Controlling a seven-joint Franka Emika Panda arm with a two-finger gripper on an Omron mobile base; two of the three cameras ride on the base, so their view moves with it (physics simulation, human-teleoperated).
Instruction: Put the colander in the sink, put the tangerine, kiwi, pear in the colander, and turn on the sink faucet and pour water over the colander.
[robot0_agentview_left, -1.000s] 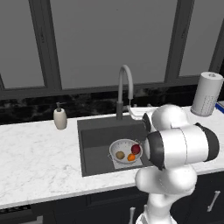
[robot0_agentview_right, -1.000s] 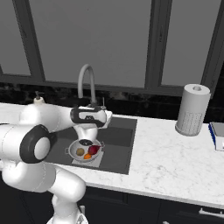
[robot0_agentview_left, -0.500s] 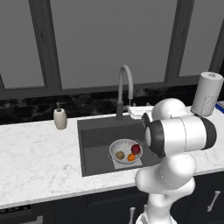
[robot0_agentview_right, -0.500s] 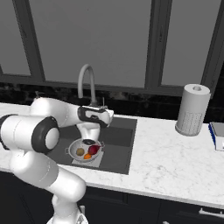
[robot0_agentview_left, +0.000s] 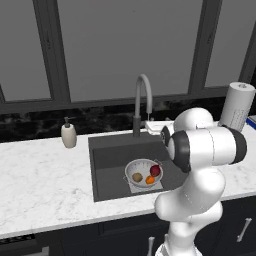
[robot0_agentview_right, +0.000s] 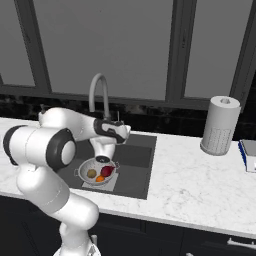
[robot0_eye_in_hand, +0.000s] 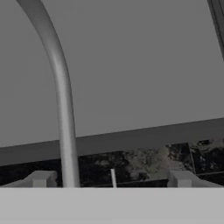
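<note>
The colander (robot0_agentview_left: 143, 172) (robot0_agentview_right: 97, 172) rests on the pale panel at the bottom of the sink (robot0_agentview_left: 100, 150) (robot0_agentview_right: 141, 156). In it lie the kiwi (robot0_agentview_left: 137, 177) (robot0_agentview_right: 91, 173), the tangerine (robot0_agentview_left: 149, 179) (robot0_agentview_right: 100, 178) and the pear (robot0_agentview_left: 155, 170) (robot0_agentview_right: 107, 171). The sink faucet (robot0_agentview_left: 141, 100) (robot0_agentview_right: 97, 92) (robot0_eye_in_hand: 61, 96) arches over the basin with no water running. My gripper (robot0_agentview_right: 119, 121) (robot0_eye_in_hand: 111, 179) is open above the sink's back edge, just right of the faucet's base and pointing at the back wall. A thin pale rod (robot0_eye_in_hand: 113, 177) stands beyond the fingertips.
A beige soap dispenser (robot0_agentview_left: 69, 135) stands left of the sink. A paper towel roll (robot0_agentview_left: 237, 106) (robot0_agentview_right: 220, 125) and a blue-edged thing (robot0_agentview_right: 248, 152) are on the counter to the right. Dark windows rise behind the black backsplash.
My arm has swung, bringing the elbow further right and the hand slightly closer to the faucet's base. The colander and fruits have not moved. The gripper stays open.
</note>
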